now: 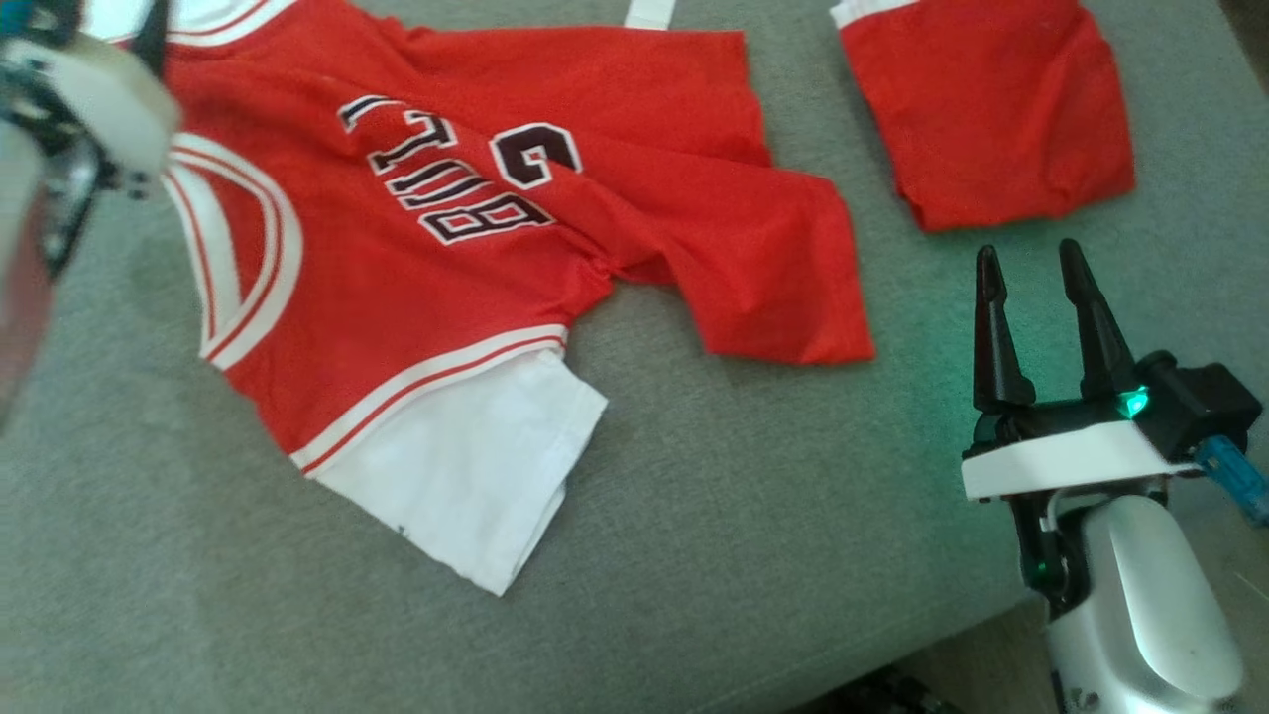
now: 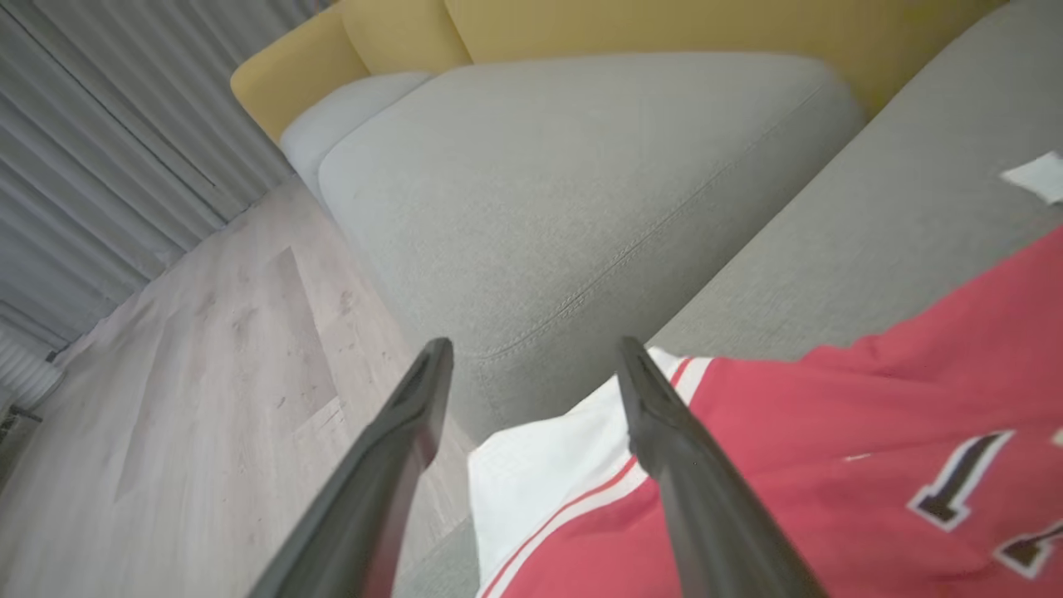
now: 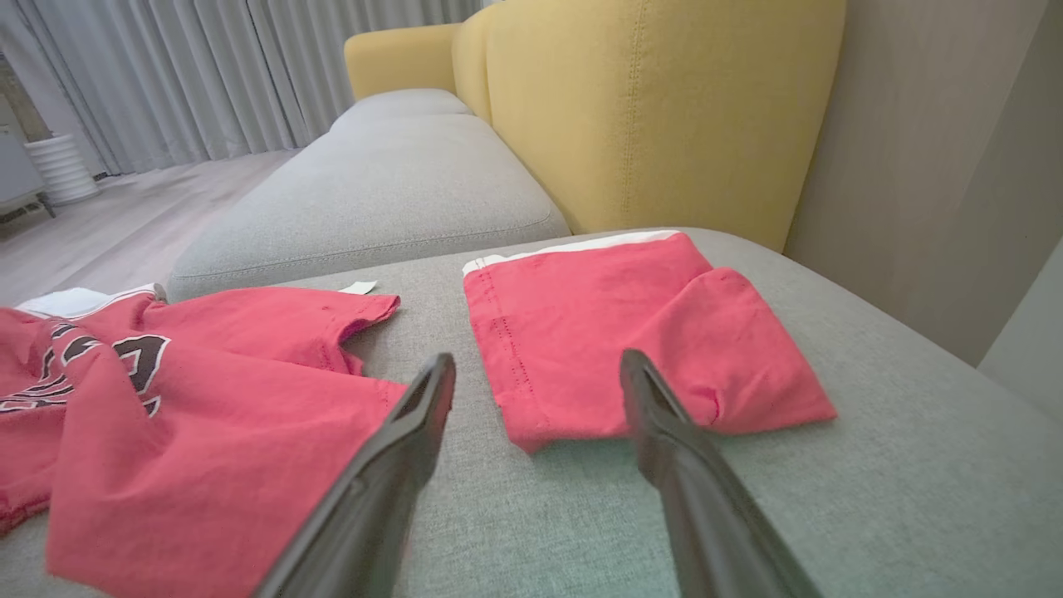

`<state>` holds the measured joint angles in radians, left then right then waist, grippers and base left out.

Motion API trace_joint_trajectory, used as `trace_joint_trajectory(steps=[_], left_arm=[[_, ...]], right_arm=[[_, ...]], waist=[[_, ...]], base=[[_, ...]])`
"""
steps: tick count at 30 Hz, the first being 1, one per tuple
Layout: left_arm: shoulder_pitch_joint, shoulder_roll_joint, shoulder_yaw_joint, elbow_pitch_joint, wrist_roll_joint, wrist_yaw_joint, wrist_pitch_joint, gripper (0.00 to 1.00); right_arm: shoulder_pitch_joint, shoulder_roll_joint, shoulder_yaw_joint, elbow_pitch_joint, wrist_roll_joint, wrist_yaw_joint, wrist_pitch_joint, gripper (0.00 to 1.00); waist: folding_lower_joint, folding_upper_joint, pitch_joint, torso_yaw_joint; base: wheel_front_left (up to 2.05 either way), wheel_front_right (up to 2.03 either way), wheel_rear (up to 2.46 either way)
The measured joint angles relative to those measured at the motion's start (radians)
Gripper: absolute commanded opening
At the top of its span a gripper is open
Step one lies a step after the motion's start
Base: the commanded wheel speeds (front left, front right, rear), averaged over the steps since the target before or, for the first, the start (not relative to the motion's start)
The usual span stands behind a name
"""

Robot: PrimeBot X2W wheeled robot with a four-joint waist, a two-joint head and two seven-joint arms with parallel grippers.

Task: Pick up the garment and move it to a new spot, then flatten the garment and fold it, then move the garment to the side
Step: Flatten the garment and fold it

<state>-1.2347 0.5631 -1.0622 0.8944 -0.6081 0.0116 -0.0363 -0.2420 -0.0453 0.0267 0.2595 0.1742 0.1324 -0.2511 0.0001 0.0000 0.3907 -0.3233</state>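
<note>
Jersey (image 1: 476,248) lay rumpled on the cushion (image 1: 744,516). Left hand (image 2: 531,355) and right hand (image 1: 1036,266) were released; tugging opposite corners would flatten it.

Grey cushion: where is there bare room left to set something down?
Bare: the near cushion strip below the white sleeve, and the patch between jersey and right gripper. Crowded: the far side, under jersey and folded red garment.

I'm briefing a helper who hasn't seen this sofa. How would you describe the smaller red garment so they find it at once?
On the grey seat cushion before the yellow backrest lie two red pieces. The smaller red garment lies folded nearest the backrest, beyond the right gripper. Unlike the spread jersey beside it, it bears no lettering.
</note>
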Motion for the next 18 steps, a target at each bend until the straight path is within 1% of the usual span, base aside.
trace_joint_trajectory(steps=[4, 7, 8, 11, 17, 18], left_arm=[[0.024, -0.068, 0.033, 0.005, -0.039, 0.013, -0.100, 1.00], [0.068, -0.100, 0.063, 0.001, -0.075, 0.034, -0.159, 1.00], [0.089, -0.109, 0.070, -0.006, -0.086, 0.034, -0.172, 1.00], [0.163, -0.134, 0.096, -0.041, -0.113, 0.056, -0.198, 1.00], [0.350, -0.159, 0.179, -0.182, -0.179, 0.126, -0.213, 1.00], [0.391, -0.161, 0.198, -0.220, -0.184, 0.145, -0.215, 1.00]], right_arm=[[0.000, 0.000, -0.007, -0.005, -0.018, 0.000, 0.000, 1.00], [0.000, 0.000, -0.020, -0.006, -0.030, 0.000, 0.000, 1.00], [0.001, 0.000, -0.028, -0.006, -0.035, 0.000, 0.000, 1.00], [0.003, 0.000, -0.039, -0.002, -0.053, 0.000, 0.000, 1.00], [0.024, 0.000, -0.053, 0.013, -0.072, 0.000, 0.000, 1.00], [0.032, 0.000, -0.054, 0.015, -0.072, 0.000, 0.000, 1.00]], waist=[[0.0000, 0.0000, -0.013, 0.034], [-0.0001, 0.0000, -0.032, 0.069], [-0.0001, 0.0000, -0.039, 0.082], [-0.0001, 0.0000, -0.064, 0.126], [-0.0002, 0.0000, -0.127, 0.220], [-0.0002, 0.0000, -0.137, 0.236]], base=[[0.00, 0.00, 0.00], [0.00, 0.00, 0.00], [0.00, 0.00, 0.00], [0.00, 0.00, 0.00], [0.00, 0.00, 0.00], [0.00, 0.00, 0.00]])
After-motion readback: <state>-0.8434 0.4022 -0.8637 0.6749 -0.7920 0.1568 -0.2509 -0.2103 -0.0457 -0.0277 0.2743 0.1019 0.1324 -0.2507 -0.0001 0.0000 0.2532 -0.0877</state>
